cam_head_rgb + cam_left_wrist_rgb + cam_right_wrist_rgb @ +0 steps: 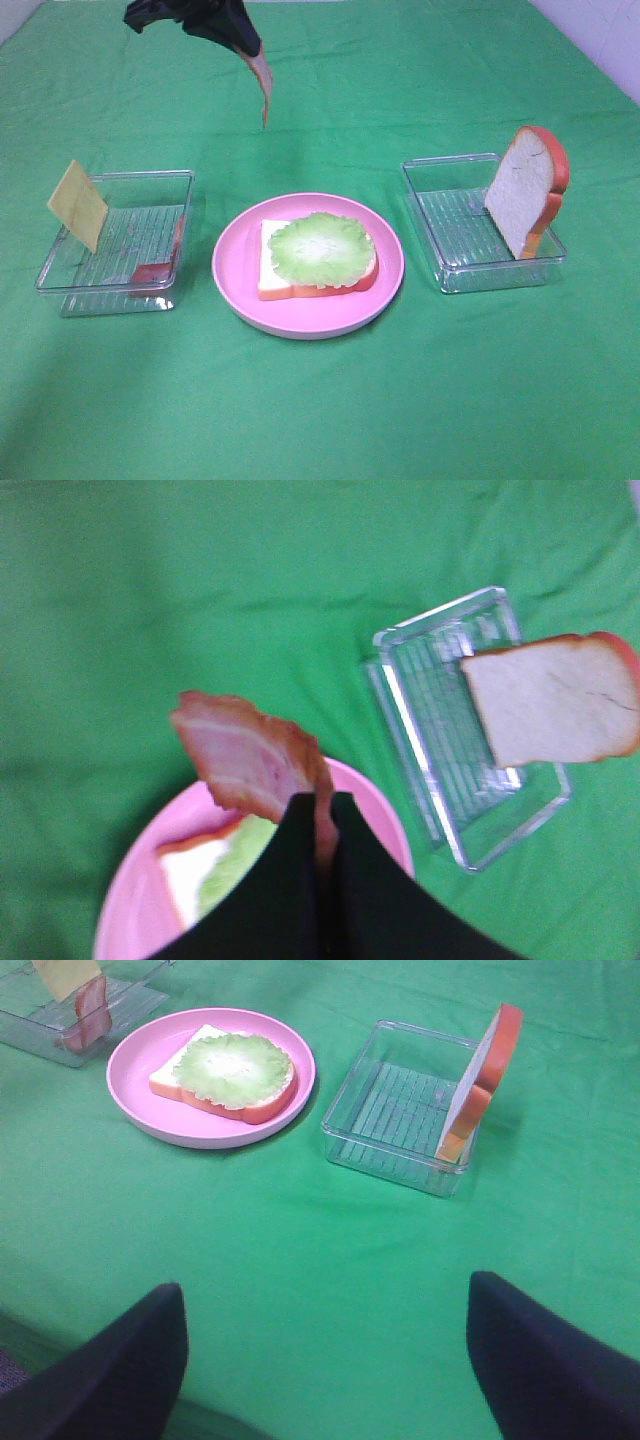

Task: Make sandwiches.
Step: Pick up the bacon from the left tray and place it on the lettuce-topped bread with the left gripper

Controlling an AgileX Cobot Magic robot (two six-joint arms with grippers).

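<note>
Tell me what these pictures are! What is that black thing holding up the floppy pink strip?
It is a robot with two arms, each ending in a black pincer called a gripper. One picture looks down from high up; the other two come from cameras on the wrists. The left gripper is shut on a reddish-brown toy bacon strip above the green cloth. The right gripper is open and empty. On the round pink plate lies a white toy bread slice with pale green lettuce. A yellow cheese square leans in one clear plastic tray; another bread slice stands in the other tray.
</note>
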